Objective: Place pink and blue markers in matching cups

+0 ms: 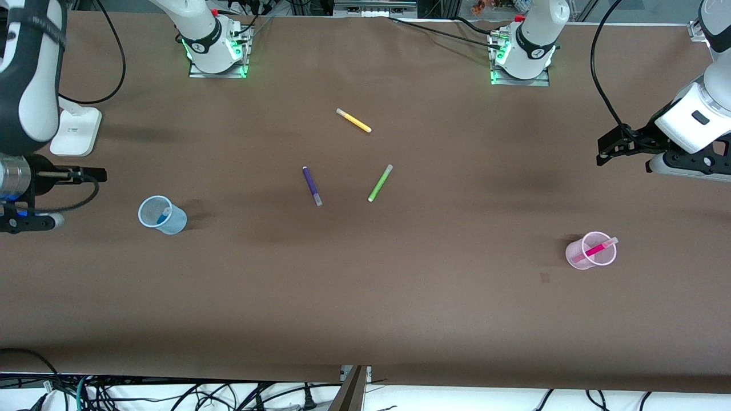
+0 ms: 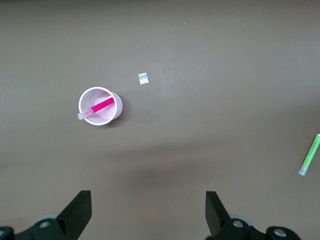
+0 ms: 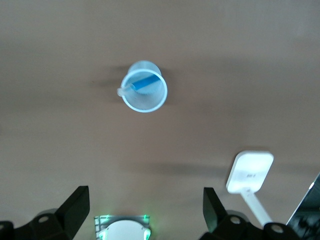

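The pale blue cup [image 1: 162, 214] stands upright toward the right arm's end of the table, with the blue marker [image 1: 164, 215] inside it. Both also show in the right wrist view: cup [image 3: 145, 102], marker [image 3: 142, 84]. The pale pink cup [image 1: 591, 250] stands toward the left arm's end and holds the pink marker [image 1: 597, 249]; the left wrist view shows that cup [image 2: 100, 118] and marker [image 2: 98, 106]. My left gripper [image 1: 608, 151] [image 2: 148, 210] is open, empty and high over the table. My right gripper [image 1: 74, 194] [image 3: 145, 207] is open, empty and high.
A yellow marker [image 1: 354, 120], a dark purple marker [image 1: 312, 185] and a green marker [image 1: 380, 182] [image 2: 310, 155] lie mid-table. A white stand [image 1: 75, 132] [image 3: 250, 172] sits at the right arm's end. A small scrap [image 2: 143, 78] lies near the pink cup.
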